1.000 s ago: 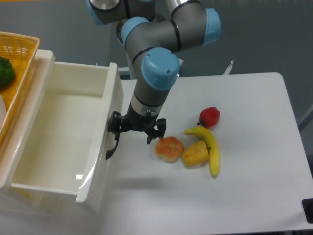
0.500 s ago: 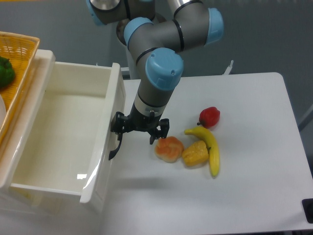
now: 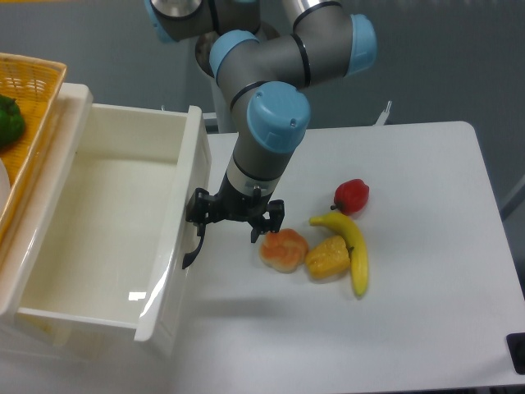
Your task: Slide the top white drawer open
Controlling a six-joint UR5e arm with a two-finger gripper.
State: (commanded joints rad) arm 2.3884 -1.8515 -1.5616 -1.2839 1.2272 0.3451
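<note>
- The top white drawer [image 3: 107, 222] stands pulled well out of its cabinet at the left of the table [image 3: 426, 328], its tray bare inside; the task looks nearly or fully done.
- The gripper [image 3: 235, 222] hangs just in front of the drawer front, its left finger at or against the curved black handle [image 3: 194, 246], its right finger high above the table, well clear of the orange pastry [image 3: 284, 249].
- The fingers stand spread; whether the left one truly hooks the handle or merely sits beside it cannot be told from this view.
- A further pull rightward would carry the right finger well above the pastry and the yellow pepper [image 3: 328, 257] and banana [image 3: 353, 246] touching it.
- Risk: if the drawer has no end stop, more travel could draw it off its runners and tip it, as its front already overhangs far.
- Risk: a hooked finger lifted straight up might snag the handle and jerk the drawer.
- The red pepper [image 3: 352, 195] lies apart, out of the path.
- Hidden: the second drawer front lies beneath the open tray, unseen.
- Cut off: the yellow basket [image 3: 33, 90] and a green item [image 3: 10, 120] in it run off the left edge.
</note>
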